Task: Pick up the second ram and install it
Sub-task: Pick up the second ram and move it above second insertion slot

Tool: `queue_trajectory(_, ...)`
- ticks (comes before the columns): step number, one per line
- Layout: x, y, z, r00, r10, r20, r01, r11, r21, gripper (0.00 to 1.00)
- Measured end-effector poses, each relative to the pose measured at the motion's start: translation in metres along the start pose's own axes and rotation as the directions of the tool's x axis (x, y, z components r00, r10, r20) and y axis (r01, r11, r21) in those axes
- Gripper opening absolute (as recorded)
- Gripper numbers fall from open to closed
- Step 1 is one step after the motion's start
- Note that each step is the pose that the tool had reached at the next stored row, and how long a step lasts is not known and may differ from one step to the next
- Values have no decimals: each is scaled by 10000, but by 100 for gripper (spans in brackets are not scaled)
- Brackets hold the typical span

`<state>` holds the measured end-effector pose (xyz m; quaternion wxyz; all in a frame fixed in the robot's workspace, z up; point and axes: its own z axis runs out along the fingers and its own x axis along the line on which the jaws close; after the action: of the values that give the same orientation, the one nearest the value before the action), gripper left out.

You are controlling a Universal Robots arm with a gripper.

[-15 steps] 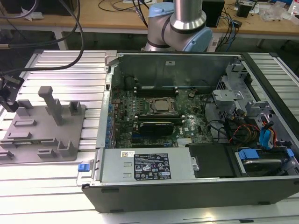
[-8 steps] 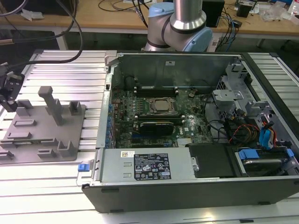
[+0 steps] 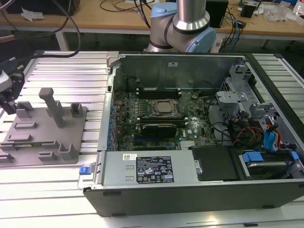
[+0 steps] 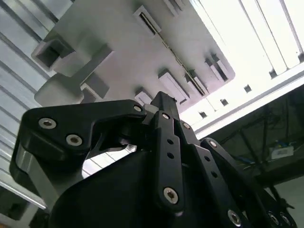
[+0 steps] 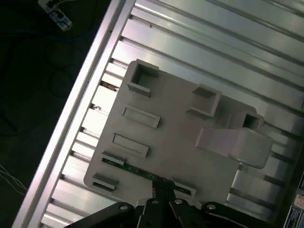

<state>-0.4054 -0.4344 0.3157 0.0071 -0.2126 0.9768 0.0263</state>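
The second ram (image 5: 128, 168) is a thin green stick seen edge-on. It lies in the slots along one edge of the grey holder block (image 5: 180, 137). In the first wrist view my gripper (image 5: 163, 189) has its black fingers drawn together right over the middle of the stick. They do not touch it. The second wrist view shows the gripper (image 4: 161, 99) from behind, pointing at the holder (image 4: 123, 52). At the exterior view's far left the gripper (image 3: 8, 108) hangs over the holder (image 3: 42, 137).
An open computer case (image 3: 199, 185) stands to the exterior view's right of the holder, with the motherboard (image 3: 156, 111) and its long black slots (image 3: 159, 90) inside. Both rest on a ribbed aluminium table (image 3: 71, 71). Its end edge (image 5: 80, 118) runs close beside the holder.
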Motion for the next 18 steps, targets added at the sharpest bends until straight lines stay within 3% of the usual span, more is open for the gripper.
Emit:
queue_trajectory(1, 0, 0, 4, 9980, -625, -31, 625, 9980, -16, 8)
queue_trajectory(3, 0, 0, 8, 9948, -1015, -49, 1014, 9948, -28, 8)
queue_trajectory(6, 0, -1, 17, 9849, -1732, -82, 1732, 9849, -51, 8)
queue_trajectory(11, 1, -1, 32, 9599, -2802, -127, 2801, 9599, -90, 8)
queue_trajectory(13, 1, -2, 41, 9336, -3581, -159, 3579, 9337, -122, 8)
queue_trajectory(15, 1, -2, 51, 9111, -4118, -177, 4116, 9113, -146, 8)
queue_trajectory(17, 1, -3, 54, 8954, -4448, -191, 4445, 8956, -162, 8)
queue_trajectory(18, 2, -3, 58, 8825, -4700, -199, 4697, 8827, -174, 8)
